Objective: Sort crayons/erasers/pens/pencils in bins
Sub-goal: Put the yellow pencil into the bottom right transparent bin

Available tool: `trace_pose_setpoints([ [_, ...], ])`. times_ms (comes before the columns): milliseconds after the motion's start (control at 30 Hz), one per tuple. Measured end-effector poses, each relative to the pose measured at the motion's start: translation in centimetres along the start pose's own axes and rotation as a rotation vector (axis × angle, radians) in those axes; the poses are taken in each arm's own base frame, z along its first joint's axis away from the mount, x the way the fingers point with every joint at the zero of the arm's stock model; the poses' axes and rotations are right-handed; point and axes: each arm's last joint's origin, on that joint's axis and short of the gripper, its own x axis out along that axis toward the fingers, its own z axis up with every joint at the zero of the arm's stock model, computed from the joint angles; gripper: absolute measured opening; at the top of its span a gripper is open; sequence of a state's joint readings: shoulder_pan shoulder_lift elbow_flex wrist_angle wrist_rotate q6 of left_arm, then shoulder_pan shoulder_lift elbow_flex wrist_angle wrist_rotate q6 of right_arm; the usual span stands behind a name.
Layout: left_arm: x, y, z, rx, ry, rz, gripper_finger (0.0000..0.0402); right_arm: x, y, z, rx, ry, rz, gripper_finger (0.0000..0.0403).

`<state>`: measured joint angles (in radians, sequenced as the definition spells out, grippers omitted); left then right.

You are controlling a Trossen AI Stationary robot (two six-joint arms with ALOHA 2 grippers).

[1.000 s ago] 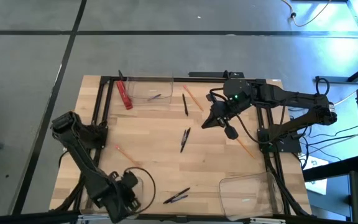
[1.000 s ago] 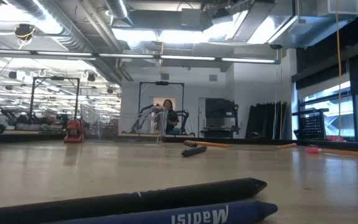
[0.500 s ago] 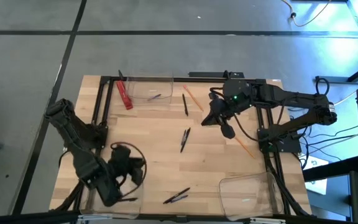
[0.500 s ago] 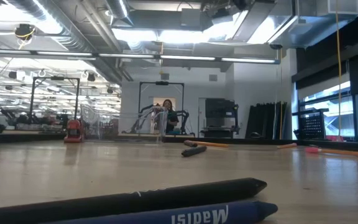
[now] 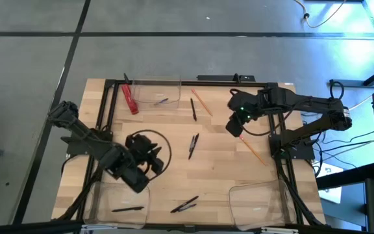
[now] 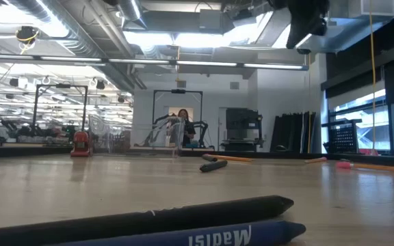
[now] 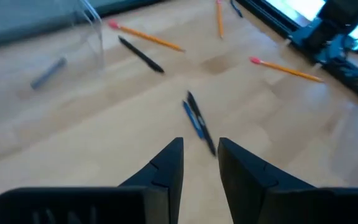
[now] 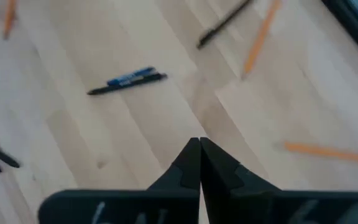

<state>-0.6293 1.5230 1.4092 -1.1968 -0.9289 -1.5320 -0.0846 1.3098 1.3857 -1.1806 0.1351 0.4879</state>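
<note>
A blue crayon (image 6: 183,238) reading "Madisi" upside down lies touching a black pen (image 6: 135,217) by the table's near edge. Left gripper (image 5: 149,164), fingers narrowly apart, hovers beside the near-left bin (image 5: 119,201) holding a pen. Right gripper (image 5: 234,127), fingers pressed together and empty, hangs near an orange pencil (image 5: 255,151)

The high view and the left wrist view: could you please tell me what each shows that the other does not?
Only the high view shows all three bins, such as the near-left bin holding a pen, plus the red strip and the right gripper. Only the left wrist view shows the left gripper open. Both show the middle pen lying beside a crayon.
</note>
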Motion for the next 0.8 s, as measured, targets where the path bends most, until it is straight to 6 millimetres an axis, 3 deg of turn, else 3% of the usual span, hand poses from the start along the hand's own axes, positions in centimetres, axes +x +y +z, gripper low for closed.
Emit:
trace_pose_setpoints([
  [167,1.5,0.3,1.2,0.093,-0.015,0.054,0.0092,0.7,-1.1,-0.5,0.094,0.071,-0.060,0.0004],
  [267,2.1,0.4,1.7,0.160,-0.021,0.080,0.0092,2.2,-2.1,-1.4,0.140,0.155,-0.103,0.0002],
  [467,2.9,0.7,2.5,0.261,-0.063,0.124,0.0092,5.8,-3.0,-3.8,0.196,0.350,-0.018,0.0004],
  [667,3.4,0.8,3.0,0.322,-0.082,0.153,0.0092,8.8,-3.7,-5.8,0.205,0.393,-0.055,0.0011],
  [800,3.6,1.1,3.4,0.317,-0.083,0.161,0.0092,9.6,-4.0,-6.6,0.233,0.429,-0.055,0.0030],
])
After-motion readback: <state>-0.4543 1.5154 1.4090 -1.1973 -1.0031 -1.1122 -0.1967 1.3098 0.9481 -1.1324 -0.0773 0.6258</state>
